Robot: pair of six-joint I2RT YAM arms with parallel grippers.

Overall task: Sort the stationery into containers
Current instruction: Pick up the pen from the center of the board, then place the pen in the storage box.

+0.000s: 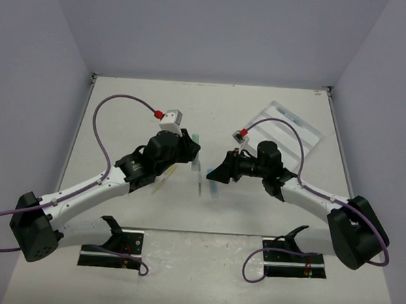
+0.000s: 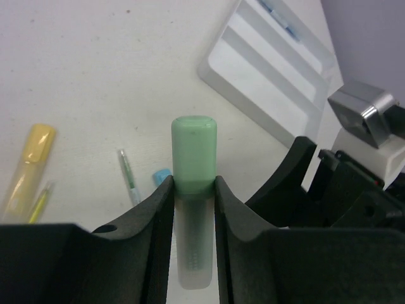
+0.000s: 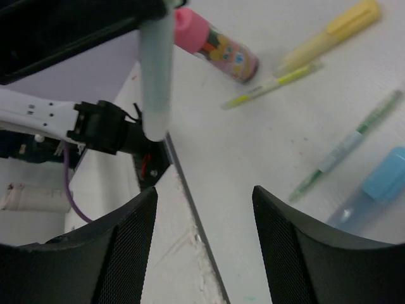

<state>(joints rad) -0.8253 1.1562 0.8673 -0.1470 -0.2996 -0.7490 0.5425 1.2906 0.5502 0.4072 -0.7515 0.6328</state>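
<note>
My left gripper [image 2: 193, 183] is shut on a short stick with a green cap [image 2: 193, 149] and a frosted body, and holds it above the table; the top view shows this gripper [image 1: 192, 146] at table centre. My right gripper [image 3: 205, 209] is open and empty, facing the left one [image 1: 215, 173]. On the table lie a pink cylinder [image 3: 215, 44], a yellow marker [image 3: 329, 28], a yellow-green pen [image 3: 269, 85], a green pen [image 3: 345, 145] and a light-blue stick [image 3: 373, 187]. The clear three-compartment tray [image 1: 306, 140] sits at the back right, with slim pens [image 2: 278, 16] in its far compartment.
The table's near edge [image 3: 190, 209] runs well clear of my right gripper. The right arm's wrist [image 2: 354, 183] is close on the right of my left gripper. White walls close the table at the back and both sides.
</note>
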